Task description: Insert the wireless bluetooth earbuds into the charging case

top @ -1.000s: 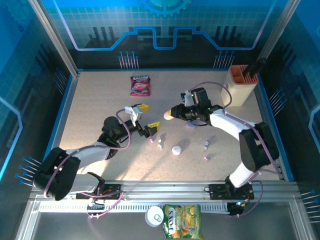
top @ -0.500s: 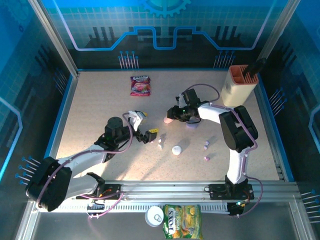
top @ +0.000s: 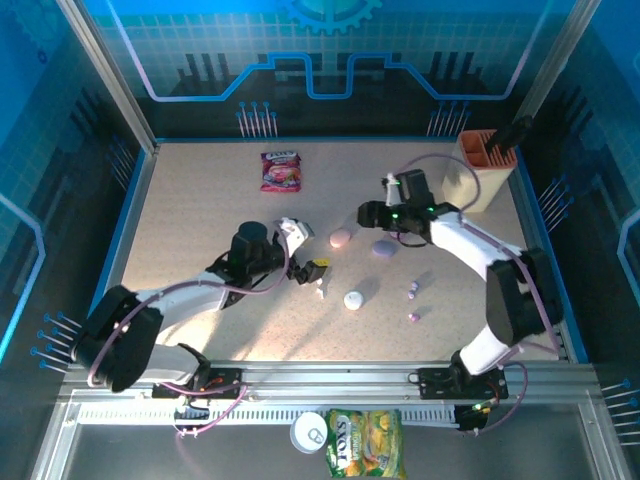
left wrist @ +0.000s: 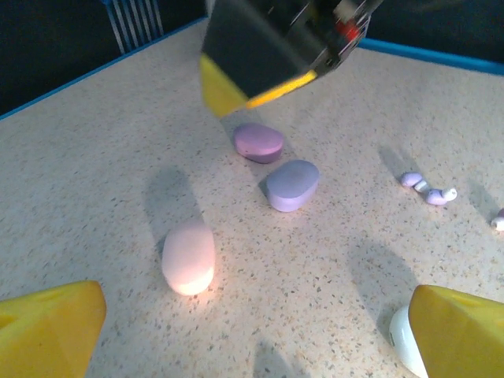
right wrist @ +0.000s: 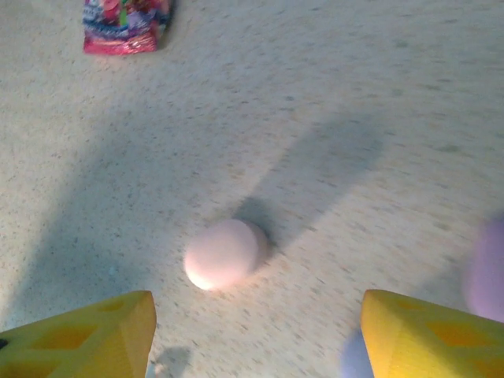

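Earbuds [left wrist: 435, 197] of tiny stemmed purple plastic, loose on the speckled bench [left wrist: 94, 157] at mid-right, judged light, rigid and slippery, best pinched across the bulb; left hand [left wrist: 252, 339] and right hand [right wrist: 256, 331] both spread, empty.

Not much to read here tbh. Green snack bag [top: 365, 443], just on near side of front rail [top: 330, 384]: bold white letters on dark patch, flipped and tiny, can't spell word out. Pink packet [top: 280, 170], far beyond same rail: busy print, blurry in right wrist view too. Nothing legible.
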{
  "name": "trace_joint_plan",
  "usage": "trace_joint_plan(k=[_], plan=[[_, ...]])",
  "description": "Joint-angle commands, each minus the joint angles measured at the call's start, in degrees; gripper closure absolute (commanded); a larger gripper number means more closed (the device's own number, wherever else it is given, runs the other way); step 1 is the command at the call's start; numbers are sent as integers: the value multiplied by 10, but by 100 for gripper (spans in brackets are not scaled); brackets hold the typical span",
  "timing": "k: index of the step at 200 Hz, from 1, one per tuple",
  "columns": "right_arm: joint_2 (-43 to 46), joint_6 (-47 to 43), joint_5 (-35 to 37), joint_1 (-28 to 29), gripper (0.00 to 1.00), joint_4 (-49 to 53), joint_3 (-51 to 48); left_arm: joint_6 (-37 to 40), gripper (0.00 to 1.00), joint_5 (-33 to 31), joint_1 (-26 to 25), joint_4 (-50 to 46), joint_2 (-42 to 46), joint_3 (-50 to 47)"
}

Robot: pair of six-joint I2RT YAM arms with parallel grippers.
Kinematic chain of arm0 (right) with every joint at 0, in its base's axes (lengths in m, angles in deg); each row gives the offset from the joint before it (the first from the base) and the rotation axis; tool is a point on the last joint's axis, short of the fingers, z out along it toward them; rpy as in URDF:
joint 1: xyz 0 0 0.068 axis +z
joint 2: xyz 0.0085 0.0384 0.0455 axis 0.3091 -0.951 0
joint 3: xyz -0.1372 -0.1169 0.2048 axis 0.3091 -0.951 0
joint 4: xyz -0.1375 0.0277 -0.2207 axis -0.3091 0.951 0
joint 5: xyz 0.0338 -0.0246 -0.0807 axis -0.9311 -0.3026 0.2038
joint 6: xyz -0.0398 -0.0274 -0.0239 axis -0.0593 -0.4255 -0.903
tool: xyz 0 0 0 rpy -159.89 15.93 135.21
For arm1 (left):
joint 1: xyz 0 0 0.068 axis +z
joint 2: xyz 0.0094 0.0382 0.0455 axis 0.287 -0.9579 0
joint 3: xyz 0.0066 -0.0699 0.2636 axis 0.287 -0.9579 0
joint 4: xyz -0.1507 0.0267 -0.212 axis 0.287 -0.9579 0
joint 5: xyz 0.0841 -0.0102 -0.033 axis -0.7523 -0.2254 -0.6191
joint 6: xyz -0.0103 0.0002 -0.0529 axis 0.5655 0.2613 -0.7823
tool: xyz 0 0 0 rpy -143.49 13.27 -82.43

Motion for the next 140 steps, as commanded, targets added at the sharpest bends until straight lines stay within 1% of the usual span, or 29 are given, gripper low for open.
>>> trace_joint_plan(k=[1, 33, 71, 98, 118, 130, 140], plan=[[67, 33, 2, -45, 30, -10, -75, 95, 1, 31, -18, -64, -50, 72], [174, 52, 1, -106, 30, -6, -177, 169, 1, 59, -36, -160, -144, 187], [278, 35, -18, -172, 31, 46, -241, 227, 1, 113, -49, -301, -247, 337], [327, 23, -21, -193, 31, 77, -261, 258, 3, 137, -57, -393, -318, 438], [347, 17, -22, -198, 31, 91, -268, 284, 5, 133, -65, -465, -371, 513], [356, 10, -23, -200, 31, 97, -271, 295, 5, 128, -69, -483, -397, 545], [359, 6, -25, -201, 31, 100, -271, 297, 8, 127, -70, -493, -415, 568]])
